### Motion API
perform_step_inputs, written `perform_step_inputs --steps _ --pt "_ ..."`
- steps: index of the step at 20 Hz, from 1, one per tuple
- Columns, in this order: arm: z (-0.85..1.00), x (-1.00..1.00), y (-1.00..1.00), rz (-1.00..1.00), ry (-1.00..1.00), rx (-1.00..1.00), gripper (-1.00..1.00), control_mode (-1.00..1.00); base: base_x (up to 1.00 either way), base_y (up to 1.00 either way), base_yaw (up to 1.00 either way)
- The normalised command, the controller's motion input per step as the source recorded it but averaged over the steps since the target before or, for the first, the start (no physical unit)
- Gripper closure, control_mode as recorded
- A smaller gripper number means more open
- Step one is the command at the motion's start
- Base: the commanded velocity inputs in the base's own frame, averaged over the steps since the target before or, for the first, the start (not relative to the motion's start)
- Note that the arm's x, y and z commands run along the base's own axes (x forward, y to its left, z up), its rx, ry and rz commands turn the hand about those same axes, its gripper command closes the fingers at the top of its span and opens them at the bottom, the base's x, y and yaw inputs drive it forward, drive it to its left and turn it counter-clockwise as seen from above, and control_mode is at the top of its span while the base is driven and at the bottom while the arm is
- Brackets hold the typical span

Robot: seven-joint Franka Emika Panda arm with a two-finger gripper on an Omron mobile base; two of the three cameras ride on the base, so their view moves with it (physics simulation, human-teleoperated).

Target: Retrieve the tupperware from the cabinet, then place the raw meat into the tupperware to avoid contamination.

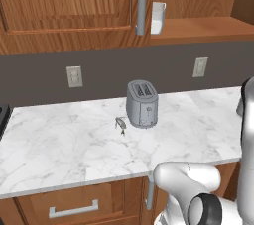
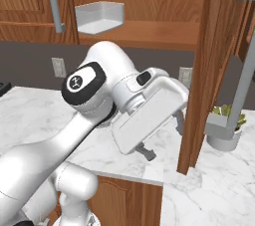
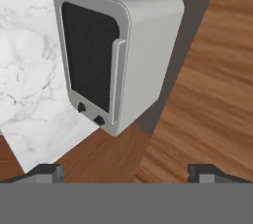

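On counter: one toaster (image 1: 142, 103), one raw meat (image 1: 120, 124).

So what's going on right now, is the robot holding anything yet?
Gripper open, holding nothing. Tub sits on the open cabinet shelf. Meat lies on the counter beside the toaster. Open cabinet door close by the hand.

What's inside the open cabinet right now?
The tupperware sits on the cabinet shelf near its left edge, apparently empty. The rest of the visible shelf is bare wood. The open door hides the shelf's right end.
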Motion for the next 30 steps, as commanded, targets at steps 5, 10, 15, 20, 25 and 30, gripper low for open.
perform_step_inputs --steps 5,10,15,20,25,30 --pt "0.00 0.00 0.00 0.00 0.00 0.00 -1.00 -1.00 0.00 0.00 0.00" --pt "0.00 0.08 0.50 -0.03 0.00 -0.03 -1.00 -1.00 0.00 0.00 0.00" --pt "0.07 0.00 0.84 -0.01 -0.06 -0.06 -1.00 -1.00 0.00 0.00 0.00" --pt "0.00 0.01 0.87 -0.01 -0.06 -0.03 -1.00 -1.00 0.00 0.00 0.00" --pt "0.00 0.07 0.41 -0.10 -0.23 0.03 -1.00 -1.00 0.00 0.00 0.00" --pt "0.00 0.00 0.05 -0.09 -0.35 0.07 -1.00 -1.00 0.00 0.00 0.00"
